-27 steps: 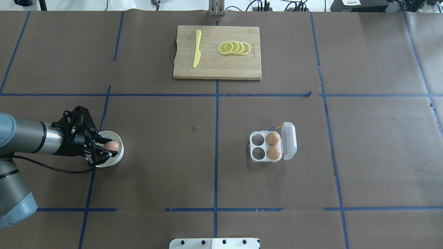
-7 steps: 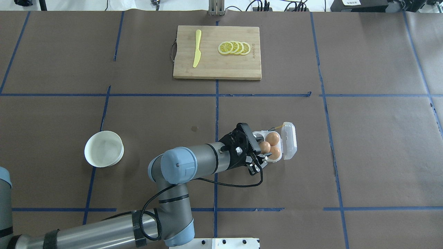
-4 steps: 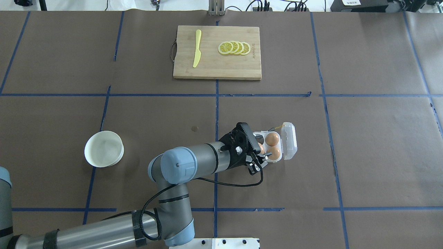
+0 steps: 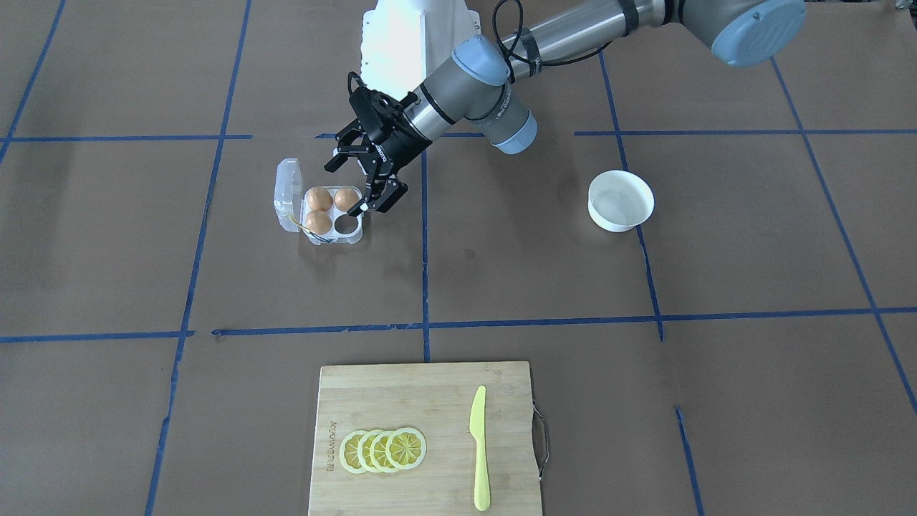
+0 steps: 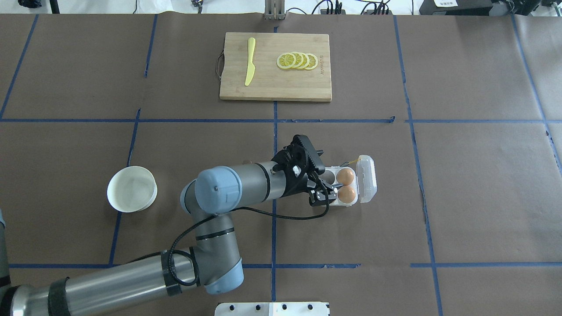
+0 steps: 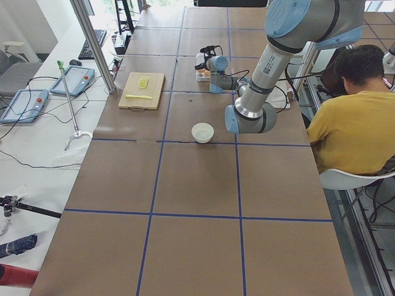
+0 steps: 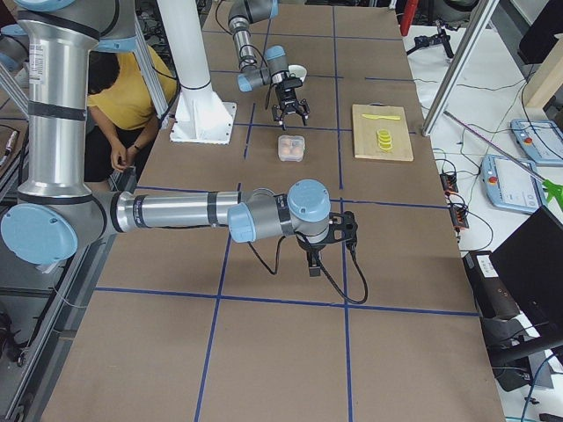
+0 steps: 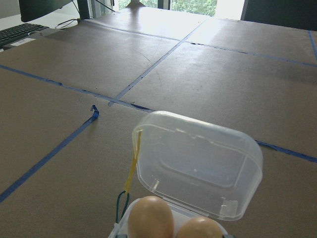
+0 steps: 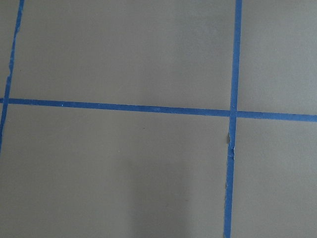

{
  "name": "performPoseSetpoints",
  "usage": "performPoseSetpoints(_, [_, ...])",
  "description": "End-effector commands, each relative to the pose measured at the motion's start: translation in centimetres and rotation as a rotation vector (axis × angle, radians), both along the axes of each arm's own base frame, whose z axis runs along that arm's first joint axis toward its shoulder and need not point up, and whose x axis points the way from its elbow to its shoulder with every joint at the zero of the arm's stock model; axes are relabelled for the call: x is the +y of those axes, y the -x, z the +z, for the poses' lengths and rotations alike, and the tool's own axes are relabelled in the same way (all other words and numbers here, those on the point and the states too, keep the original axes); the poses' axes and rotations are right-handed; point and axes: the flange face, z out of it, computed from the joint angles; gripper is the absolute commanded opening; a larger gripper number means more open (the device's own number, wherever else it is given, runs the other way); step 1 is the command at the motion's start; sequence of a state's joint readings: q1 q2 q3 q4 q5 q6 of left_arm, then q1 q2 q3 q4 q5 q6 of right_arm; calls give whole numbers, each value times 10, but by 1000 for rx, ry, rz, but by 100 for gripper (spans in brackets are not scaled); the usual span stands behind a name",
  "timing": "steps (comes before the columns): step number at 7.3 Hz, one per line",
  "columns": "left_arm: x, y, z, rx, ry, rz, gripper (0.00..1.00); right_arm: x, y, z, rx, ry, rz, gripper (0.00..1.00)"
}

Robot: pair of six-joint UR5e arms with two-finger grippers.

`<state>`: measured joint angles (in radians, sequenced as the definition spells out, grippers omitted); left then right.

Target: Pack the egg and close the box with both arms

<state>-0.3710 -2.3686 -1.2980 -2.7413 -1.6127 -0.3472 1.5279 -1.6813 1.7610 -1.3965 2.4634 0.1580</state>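
The clear egg box [image 4: 356,240] [image 5: 351,204] stands right of the table's middle, its hinged lid [image 4: 286,185] [image 5: 367,178] open and upright. In the front view it holds three orange-brown eggs; the egg [image 4: 347,197] in the cell nearest the robot lies just below my left gripper [image 4: 351,185]. One cell [image 4: 347,226] is empty. The left gripper [image 5: 326,181] is open and holds nothing, and in the overhead view it hides the box's near left cell. The left wrist view shows the lid [image 8: 198,168] and two eggs [image 8: 151,218]. My right gripper [image 7: 313,262] shows only in the exterior right view; it is open and empty.
An empty white bowl [image 5: 131,188] [image 4: 620,201] stands to the left arm's side. A wooden cutting board [image 5: 275,85] with a yellow knife [image 5: 249,61] and lemon slices [image 5: 297,60] lies at the far edge. A seated person [image 6: 352,117] is beside the table.
The left gripper carried the egg from the bowl to the box. It now stands open, drawn slightly back from the box, and the egg rests in a cell.
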Motion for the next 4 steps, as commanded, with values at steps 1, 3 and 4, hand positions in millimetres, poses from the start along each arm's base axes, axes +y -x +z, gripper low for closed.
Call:
performPoseSetpoints(1, [-56, 65, -1, -141, 67, 66, 99, 1, 0, 1, 0, 2, 0, 100])
performPoseSetpoints(3, [-116, 167, 28, -337, 198, 99, 99, 2, 0, 2, 0, 6, 0, 100])
performPoseSetpoints(4, [-146, 237, 58, -477, 156, 40, 99, 2, 0, 3, 0, 8, 1, 100])
